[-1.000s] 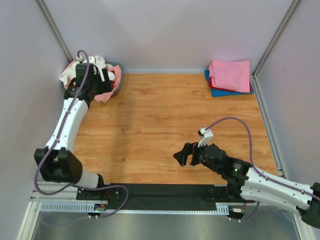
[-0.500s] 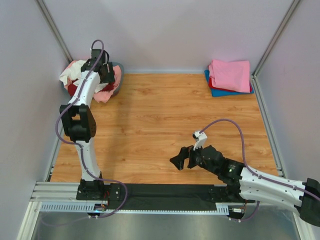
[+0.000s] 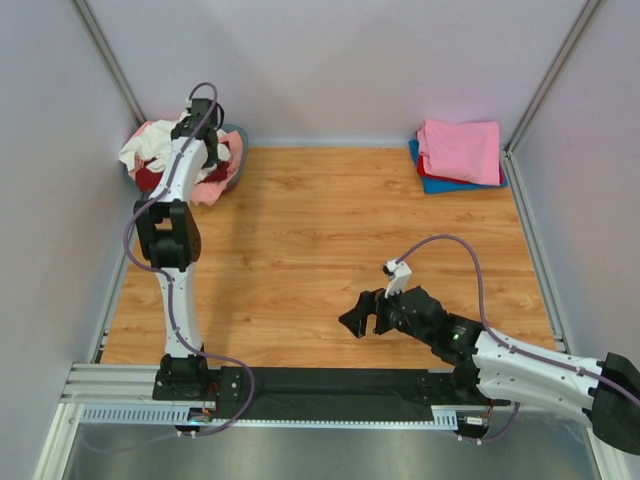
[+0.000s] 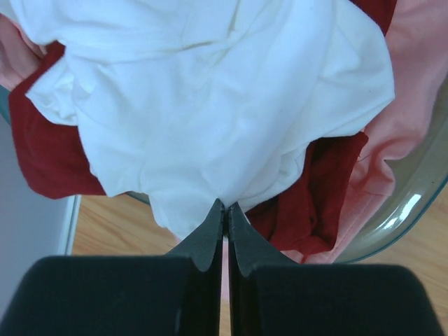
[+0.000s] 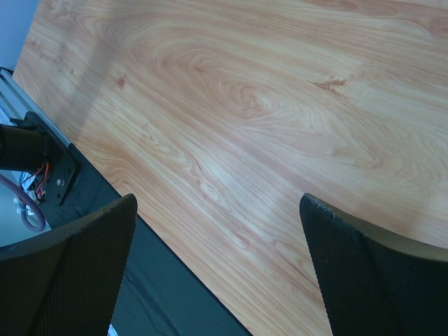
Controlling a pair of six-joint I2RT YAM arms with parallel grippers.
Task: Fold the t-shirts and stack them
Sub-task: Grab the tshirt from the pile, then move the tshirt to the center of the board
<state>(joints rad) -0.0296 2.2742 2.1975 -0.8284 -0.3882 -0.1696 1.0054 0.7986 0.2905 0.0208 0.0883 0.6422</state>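
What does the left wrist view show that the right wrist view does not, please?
Only the left wrist view: the left gripper shut on the white shirt, which is heaped with a dark red shirt and a salmon shirt in the tub. Only the right wrist view: the open right gripper and the black base strip. Both: the wooden table.

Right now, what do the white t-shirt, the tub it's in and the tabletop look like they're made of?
The white t-shirt: soft matte cloth, probably cotton; it creases and drapes. The tub: translucent glossy plastic, likely; its rim shines. The tabletop: wood grain with a smooth sheen; solid or laminate cannot be told.
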